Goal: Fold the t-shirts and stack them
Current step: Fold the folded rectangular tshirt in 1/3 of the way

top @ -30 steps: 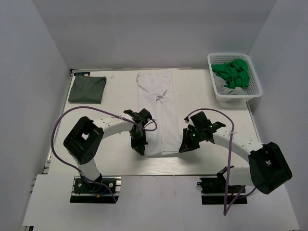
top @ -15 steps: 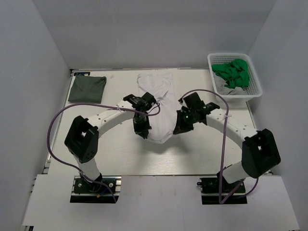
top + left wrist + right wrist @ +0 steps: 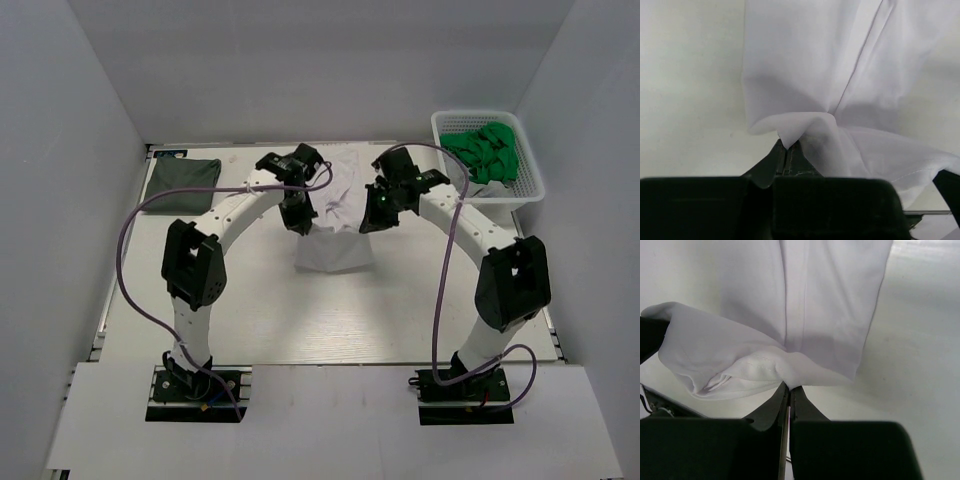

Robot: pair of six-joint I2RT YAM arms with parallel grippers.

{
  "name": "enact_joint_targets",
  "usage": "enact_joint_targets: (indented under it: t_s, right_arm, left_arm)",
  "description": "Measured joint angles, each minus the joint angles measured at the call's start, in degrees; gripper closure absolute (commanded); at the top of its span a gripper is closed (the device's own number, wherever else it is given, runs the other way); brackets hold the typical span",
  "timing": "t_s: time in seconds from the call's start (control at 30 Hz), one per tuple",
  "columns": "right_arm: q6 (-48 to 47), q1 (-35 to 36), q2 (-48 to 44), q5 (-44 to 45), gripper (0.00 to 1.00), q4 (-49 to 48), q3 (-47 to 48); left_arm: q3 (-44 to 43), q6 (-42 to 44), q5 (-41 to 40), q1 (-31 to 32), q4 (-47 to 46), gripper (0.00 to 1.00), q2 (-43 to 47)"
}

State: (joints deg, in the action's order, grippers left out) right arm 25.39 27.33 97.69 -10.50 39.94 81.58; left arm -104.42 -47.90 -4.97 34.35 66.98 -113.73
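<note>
L fingers [image 3: 771, 165] & R fingers [image 3: 805, 412] both tight on white t-shirt [image 3: 335, 252]; grey-green t-shirt [image 3: 183, 172] far left

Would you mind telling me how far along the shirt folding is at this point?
Done: the dark grey-green t-shirt lies folded at the far left. In hand: the left gripper and right gripper each pinch an edge of the white t-shirt, lifted mid-fold. Left: finishing that fold and stacking the two.

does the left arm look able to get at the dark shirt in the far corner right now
Probably not yet: its fingers are shut on the white shirt. Once released, the dark shirt lies on its own side, seemingly nothing between them.
</note>
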Motion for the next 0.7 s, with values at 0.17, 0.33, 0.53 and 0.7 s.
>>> enact_joint_targets:
  t_s: [0.17,0.33,0.53,0.7]
  right_arm:
    - [-1.6,-1.0,4.1,0.0,1.00,0.9,6.6]
    - [-2.1,-2.0,8.9,-0.3,1.00,0.9,11.6]
    - [-2.3,-3.3,14.3,-0.5,1.00,1.1,15.1]
    - [-2.6,-3.8,17.5,-0.8,1.00,1.7,17.5]
  left_arm:
    - [-6.3,1.3,-0.4,-2.5,0.3,1.00,-2.9]
    - [-9.1,2.5,-0.4,-4.5,0.3,1.00,-6.0]
    - [-9.1,4.4,1.1,-6.0,-1.1,1.00,-8.5]
    - [-9.2,5.3,1.7,-6.2,-3.6,1.00,-10.3]
